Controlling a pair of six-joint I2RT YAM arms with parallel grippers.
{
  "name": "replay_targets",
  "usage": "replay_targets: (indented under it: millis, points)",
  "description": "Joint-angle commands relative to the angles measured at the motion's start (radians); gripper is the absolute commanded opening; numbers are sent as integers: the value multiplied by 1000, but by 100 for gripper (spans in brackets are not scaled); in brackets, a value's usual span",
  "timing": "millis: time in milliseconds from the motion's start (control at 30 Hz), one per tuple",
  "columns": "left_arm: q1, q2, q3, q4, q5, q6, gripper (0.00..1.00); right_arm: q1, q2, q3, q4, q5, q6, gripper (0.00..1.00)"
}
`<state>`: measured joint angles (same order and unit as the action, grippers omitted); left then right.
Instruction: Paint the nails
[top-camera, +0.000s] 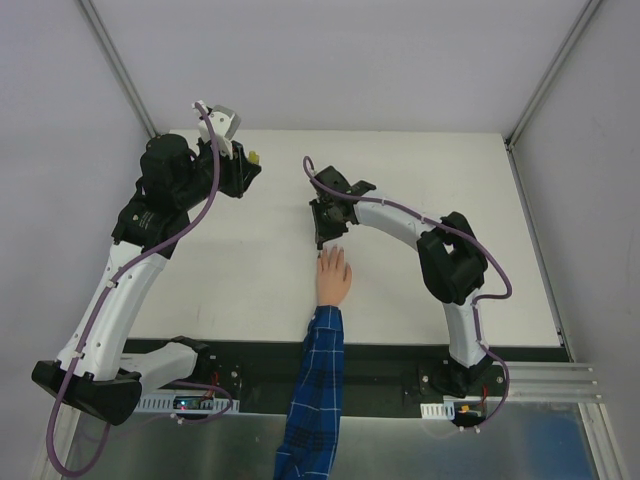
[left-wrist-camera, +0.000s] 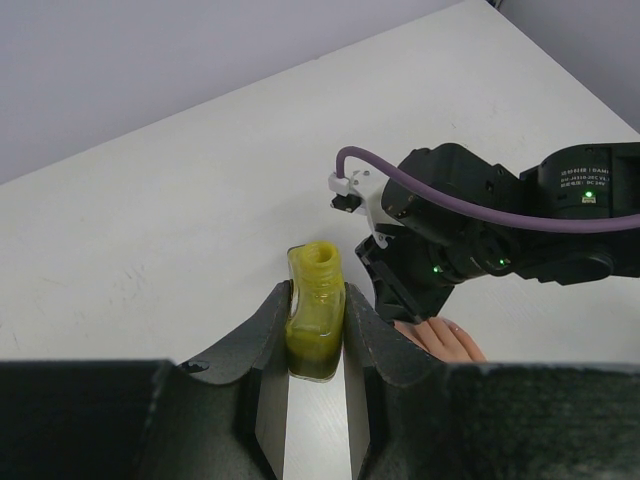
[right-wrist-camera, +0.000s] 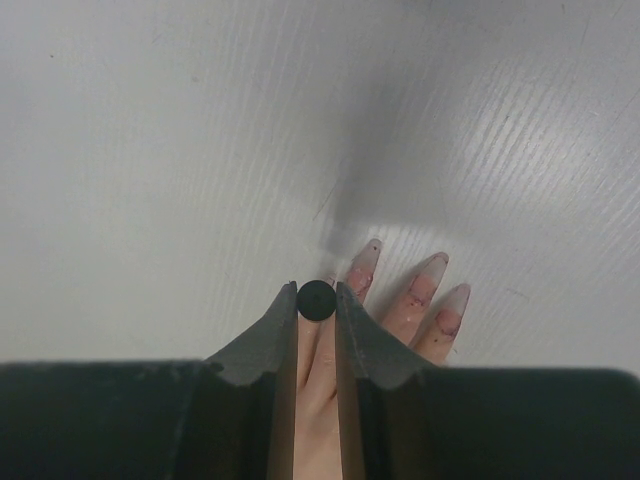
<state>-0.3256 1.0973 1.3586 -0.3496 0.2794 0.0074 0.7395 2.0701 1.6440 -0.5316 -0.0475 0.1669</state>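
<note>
The right gripper (right-wrist-camera: 316, 292) is pinching a small black cap (right-wrist-camera: 316, 301), probably the brush, just above the mannequin hand (top-camera: 333, 275), which is lying on the table (top-camera: 240, 270) with the nails (right-wrist-camera: 433, 266) pointing away from the arms. The left gripper (left-wrist-camera: 317, 312) is squeezing the open yellow bottle (left-wrist-camera: 318, 272), well apart. The brush tip is hiding under the jaws, so it could be smearing skin instead of 1 narrow nail.

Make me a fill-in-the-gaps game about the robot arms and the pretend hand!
The left gripper is shut on an open bottle of ____ polish.
The right gripper pinches a small round ____ cap above the mannequin hand.
The hand wears a blue ____ sleeve.
Missing words: yellow, black, plaid.
</note>
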Motion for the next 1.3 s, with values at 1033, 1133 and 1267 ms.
replay_targets:
  millis: [1033,1133,1267]
  points:
    - [17,-22,-7,14,6,-1,0,-17,36,53,-14,11,31,0]
    - [19,-20,-7,14,6,-3,0,-20,35,57,-19,14,31,0]
    - [19,-20,-6,15,7,-3,0,-23,36,63,-16,15,31,0]
